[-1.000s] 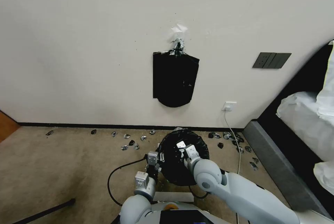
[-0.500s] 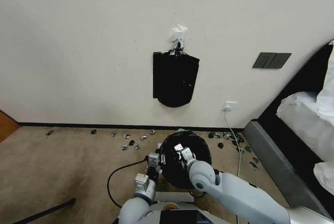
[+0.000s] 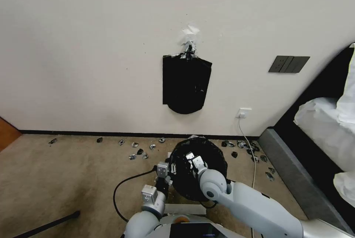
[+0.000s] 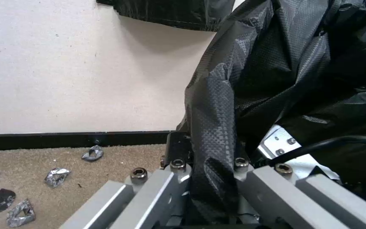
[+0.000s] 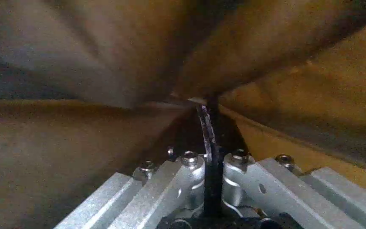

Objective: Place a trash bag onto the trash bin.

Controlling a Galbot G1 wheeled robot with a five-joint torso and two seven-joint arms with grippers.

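The glossy black trash bag (image 3: 207, 153) stands as a round open sack on the carpet by the wall. It covers the trash bin, which is hidden under it. My left gripper (image 3: 164, 173) is at the bag's left side. In the left wrist view the left gripper (image 4: 210, 159) is shut on a fold of the crinkled trash bag (image 4: 276, 79). My right gripper (image 3: 194, 157) reaches into the bag's mouth. In the right wrist view the right gripper (image 5: 208, 143) is shut on a thin edge of bag film (image 5: 206, 124), with stretched film all around.
A flat black pack of bags (image 3: 186, 84) hangs on the wall above. Small silver and black scraps (image 3: 138, 153) litter the carpet along the baseboard. A black cable (image 3: 125, 186) loops on the floor at left. A bed frame (image 3: 296, 160) stands at right, with a wall socket (image 3: 243, 112) beside it.
My right gripper has shifted slightly left inside the bag's mouth, and the bag's right edge has spread a little outward. The left gripper has stayed in place.
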